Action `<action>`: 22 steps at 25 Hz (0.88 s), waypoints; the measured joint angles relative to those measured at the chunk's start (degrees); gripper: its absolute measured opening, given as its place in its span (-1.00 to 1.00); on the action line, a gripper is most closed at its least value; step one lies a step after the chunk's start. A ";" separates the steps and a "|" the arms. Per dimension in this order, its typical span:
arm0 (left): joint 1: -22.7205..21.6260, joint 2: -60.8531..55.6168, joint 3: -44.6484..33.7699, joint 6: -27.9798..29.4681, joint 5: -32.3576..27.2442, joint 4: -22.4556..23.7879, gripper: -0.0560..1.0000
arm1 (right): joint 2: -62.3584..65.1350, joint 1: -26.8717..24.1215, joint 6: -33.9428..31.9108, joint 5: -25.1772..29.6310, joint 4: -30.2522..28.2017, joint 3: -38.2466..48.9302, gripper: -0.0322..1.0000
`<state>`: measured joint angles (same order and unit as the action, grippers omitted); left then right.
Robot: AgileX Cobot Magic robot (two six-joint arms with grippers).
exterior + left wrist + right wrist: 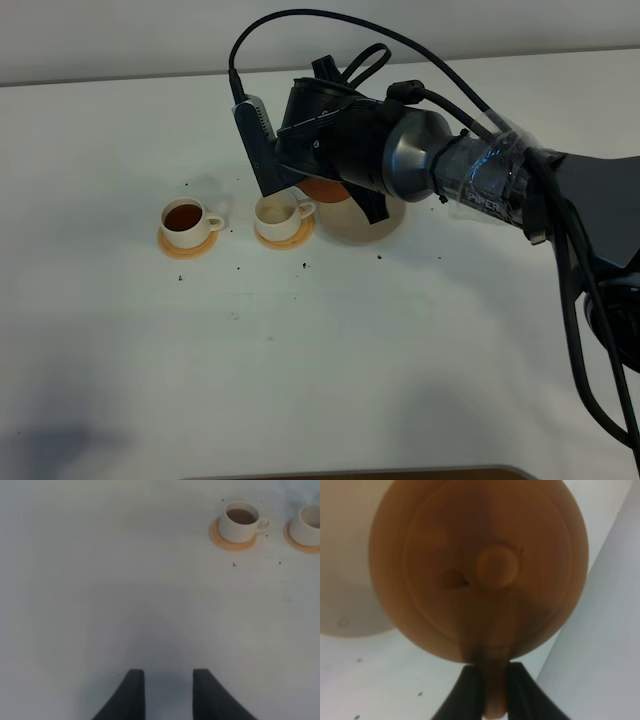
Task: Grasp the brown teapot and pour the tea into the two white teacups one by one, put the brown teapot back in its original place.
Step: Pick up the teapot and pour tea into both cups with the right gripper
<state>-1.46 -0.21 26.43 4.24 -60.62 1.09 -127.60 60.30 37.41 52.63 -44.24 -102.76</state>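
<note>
**Right claw.** We find the right claw clenched on the loop handle of the teapot. A finger presses the handle from each side, so the pot hangs beyond the tips with its knobbed lid facing the wrist. We judge that gripping by the handle leaves the spout free on the far side of the claw, as pouring requires.

**Teapot position.** In the high view the wrist hides most of the pot. The pot appears lifted off the table, with the pale saucer below the claw and slightly behind it. We cannot tell how far the pot is tilted.

**Cups.**
- The second cup stands on its coaster just beyond the claw's tips. Its inside looks pale, and we can make out no dark tea.
- The full cup stands farther out on the same line, well apart from the claw. It holds dark tea and sits on its own coaster.

We judge that one pour is done and the nearer cup is the one in hand, which is why the pot is held beside it. The arm hides whether any liquid is running.

**Left claw.** The left claw is released, with its fingers spread and nothing between them, over the table. The full cup lies ahead of it and off to one side, well apart. We judge that it is parked out of the way of the pour.

**Risk.** Nothing holds the lid down, so a steep tilt could shift it.
</note>
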 joint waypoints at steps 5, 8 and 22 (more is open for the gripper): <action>0.00 0.00 0.00 0.00 0.00 0.00 -0.37 | 0.00 1.07 0.31 0.19 -2.14 0.00 -0.68; 0.00 0.00 0.00 0.00 0.00 0.00 -0.37 | 0.00 1.39 0.60 0.28 -2.90 0.00 -0.68; 0.00 0.00 0.00 0.00 0.00 0.00 -0.37 | -1.29 2.49 2.89 2.59 -6.99 0.01 -0.68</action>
<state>-1.46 -0.21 26.43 4.24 -60.62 1.09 -128.88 62.79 40.30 55.21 -51.23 -102.75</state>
